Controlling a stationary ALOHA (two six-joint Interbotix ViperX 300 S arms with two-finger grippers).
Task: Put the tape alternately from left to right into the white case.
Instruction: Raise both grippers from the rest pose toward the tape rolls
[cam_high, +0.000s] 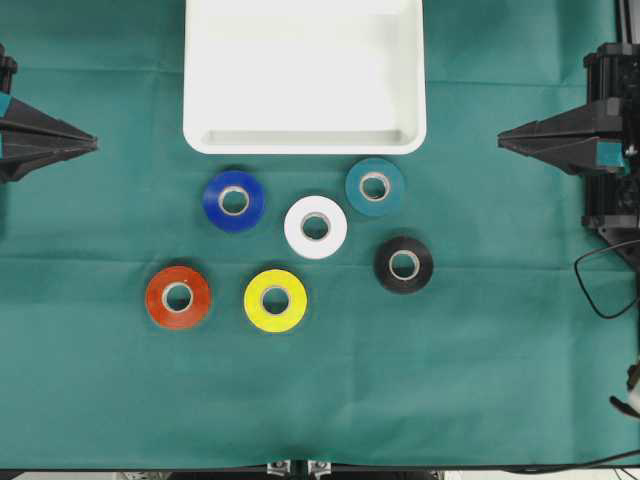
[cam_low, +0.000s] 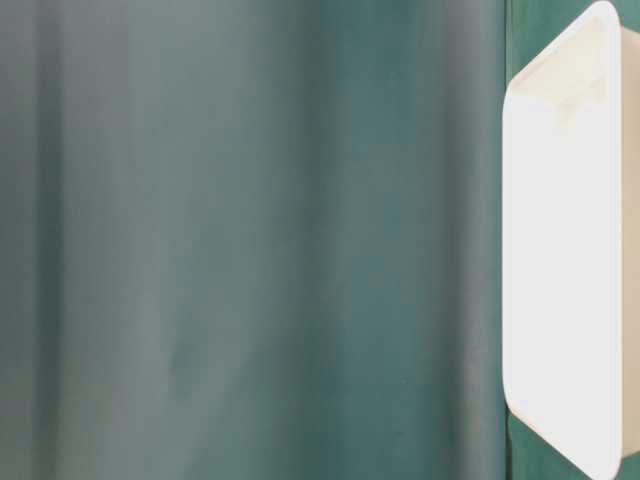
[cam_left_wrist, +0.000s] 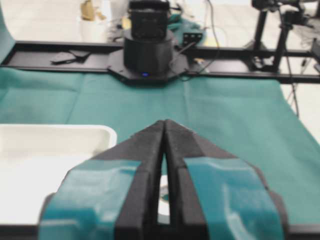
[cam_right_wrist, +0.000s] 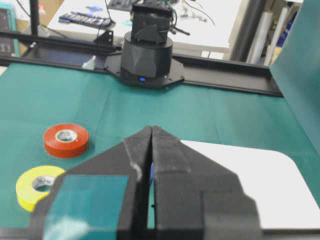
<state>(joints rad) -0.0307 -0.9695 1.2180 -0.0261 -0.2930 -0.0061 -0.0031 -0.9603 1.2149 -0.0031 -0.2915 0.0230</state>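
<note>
The white case (cam_high: 304, 140) sits at the far middle of my table (cam_high: 480, 380), a shallow tray of smooth plastic with rounded corners and a raised rim, nothing in it. The table wears a matte green cloth with faint fold lines. In front of the case lie six flat tape rolls, each a glossy ring around a pale core: the blue tape (cam_high: 233, 201) and the teal tape (cam_high: 374, 187) nearest the rim, the white tape (cam_high: 315, 227) between them and a little forward, the black tape (cam_high: 403, 265) to the right, the yellow tape (cam_high: 275, 300) and the red tape (cam_high: 178, 297) in the front row. None touches another.

My left gripper (cam_left_wrist: 165, 131) is pressed together, its black, grainy fingers meeting in a point, teal tape strips on their backs; it hangs at the left edge, well apart from the rolls. My right gripper (cam_right_wrist: 151, 135) is likewise closed and empty at the right edge. I read no writing anywhere.
</note>
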